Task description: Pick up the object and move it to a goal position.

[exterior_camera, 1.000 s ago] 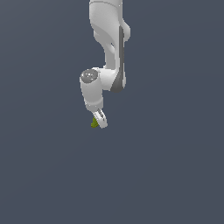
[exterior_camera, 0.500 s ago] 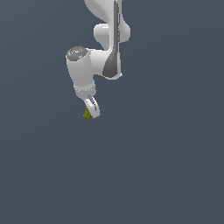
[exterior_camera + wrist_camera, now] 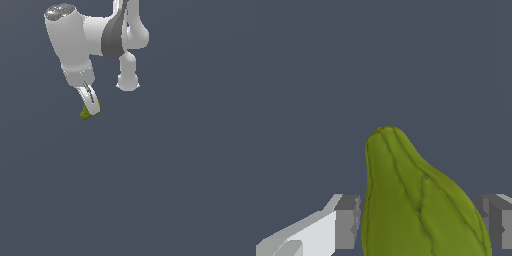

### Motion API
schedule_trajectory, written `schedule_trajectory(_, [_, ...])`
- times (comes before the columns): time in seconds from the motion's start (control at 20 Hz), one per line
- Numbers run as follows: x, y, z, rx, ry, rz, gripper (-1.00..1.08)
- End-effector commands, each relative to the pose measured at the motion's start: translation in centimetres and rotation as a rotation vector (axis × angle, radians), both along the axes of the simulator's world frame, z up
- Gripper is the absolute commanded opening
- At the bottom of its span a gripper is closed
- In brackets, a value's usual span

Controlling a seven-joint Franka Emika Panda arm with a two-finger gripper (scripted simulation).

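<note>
While it hangs high at the exterior view's left, the hand (image 3: pixel 90 106) is closed on the green object (image 3: pixel 86 113), which sits between its fingers (image 3: pixel 347 221) and pokes out below them. It looks small, light and hard. Its bumpy sides may slip, so gripping the wide middle seems best.

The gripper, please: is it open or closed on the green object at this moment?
Shut on it. In the wrist view the green object sits between both fingers; in the exterior view it hangs at the gripper tip, held aloft.
</note>
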State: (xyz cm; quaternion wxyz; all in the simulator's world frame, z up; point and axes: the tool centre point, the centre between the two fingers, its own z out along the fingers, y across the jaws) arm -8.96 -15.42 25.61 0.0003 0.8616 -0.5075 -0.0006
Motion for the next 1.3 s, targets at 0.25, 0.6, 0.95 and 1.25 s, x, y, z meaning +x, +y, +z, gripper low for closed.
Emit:
schedule_trajectory(0.25, [-0.4,-2.8,7.8,-0.001,-0.001,0.0,-1.0])
schedule_trajectory(0.6, [-0.6,-5.2,14.8,-0.001,-0.001,0.001,-1.0])
schedule_trajectory(0.95, [-0.6,-7.2,20.5,0.0,-0.001,0.003,-1.0])
schedule_trajectory(1.25, [-0.6,-8.3,23.5,0.0,-0.001,0.004,-1.0])
